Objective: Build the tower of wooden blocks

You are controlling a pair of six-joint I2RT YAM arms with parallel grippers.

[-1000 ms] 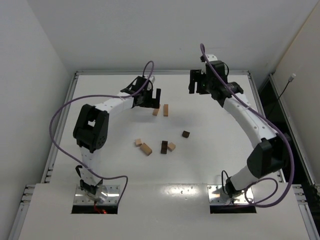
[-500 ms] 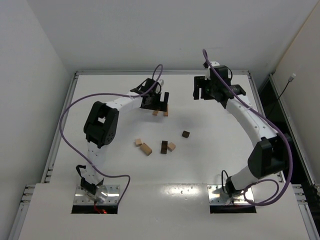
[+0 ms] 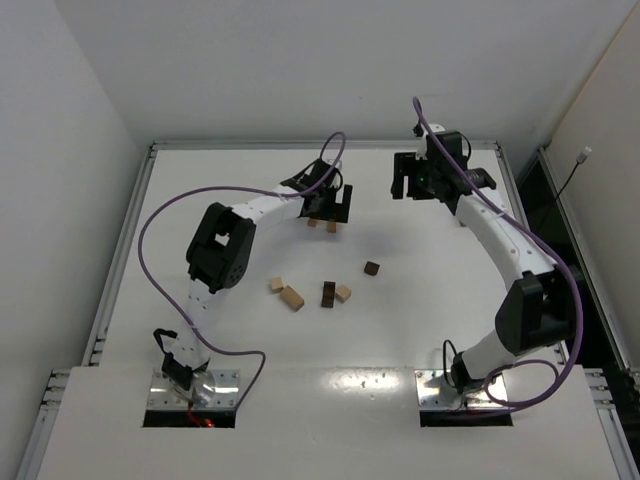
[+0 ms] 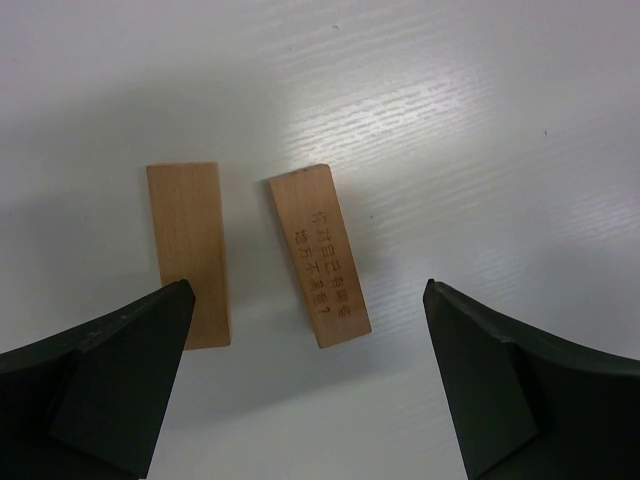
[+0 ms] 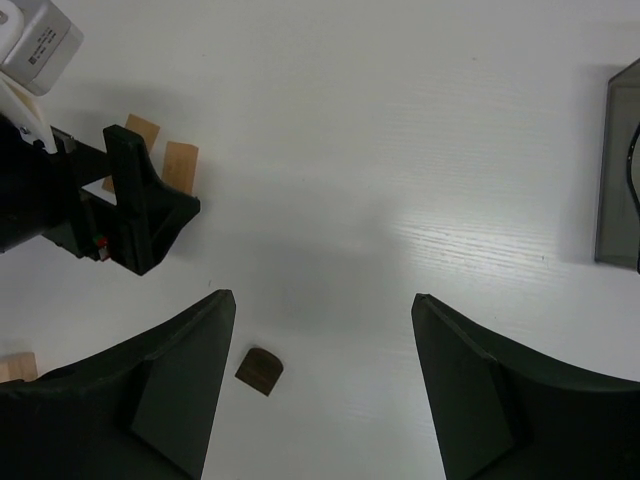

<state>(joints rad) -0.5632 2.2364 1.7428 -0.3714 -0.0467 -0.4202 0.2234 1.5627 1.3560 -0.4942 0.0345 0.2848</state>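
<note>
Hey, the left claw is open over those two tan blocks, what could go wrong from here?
The left claw hangs over the engraved block, but one finger sits over the plain block: descending could hit it. The two lie close together, so closing may drag or pinch both.

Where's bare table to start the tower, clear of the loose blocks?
Bare: the table stretch between the dark cube and the right arm, and the near strip before the arm bases. Crowded: three tan blocks beside the dark oblong, and two tan oblongs beneath the open left gripper.
</note>
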